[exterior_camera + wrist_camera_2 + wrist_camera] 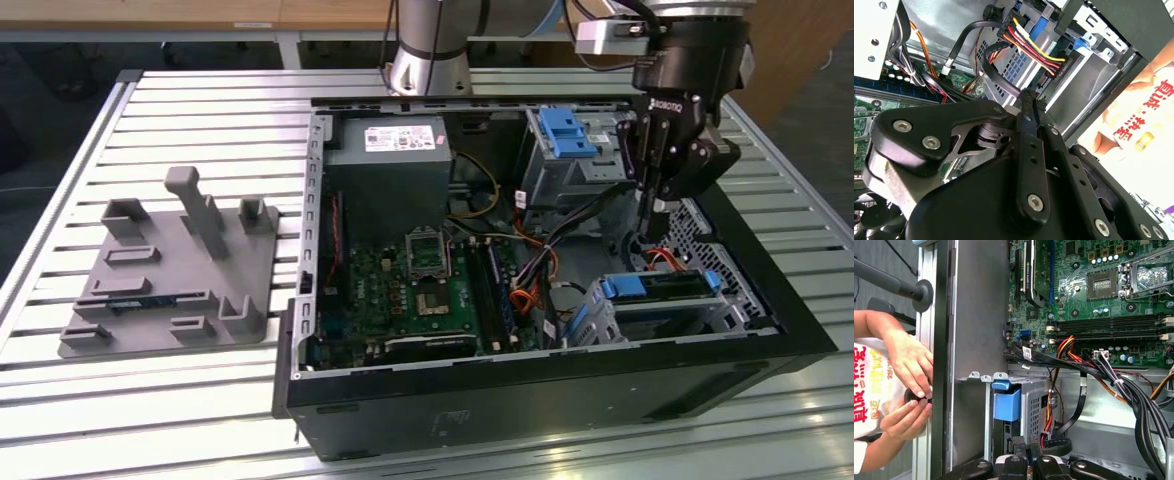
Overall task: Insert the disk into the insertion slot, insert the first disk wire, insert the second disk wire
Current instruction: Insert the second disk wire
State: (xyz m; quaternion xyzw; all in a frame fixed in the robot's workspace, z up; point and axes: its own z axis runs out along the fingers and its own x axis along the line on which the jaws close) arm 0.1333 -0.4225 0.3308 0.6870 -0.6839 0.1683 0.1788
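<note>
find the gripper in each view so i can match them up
Exterior view: the gripper reaches into the open case, near the disk, on the exterior view's right.
Second wrist view: the gripper, close up, points toward a black connector with coloured wires.
First wrist view: the gripper sits beside a blue tab.
Shared landmark: the green motherboard.

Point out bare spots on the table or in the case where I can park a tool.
On the exterior view's left, the slatted table is bare nearer the camera than the grey fixture and beyond it. Inside the case it is crowded: cables fill the gap between the motherboard and the drive cage, and the gripper hangs by the perforated end panel.
</note>
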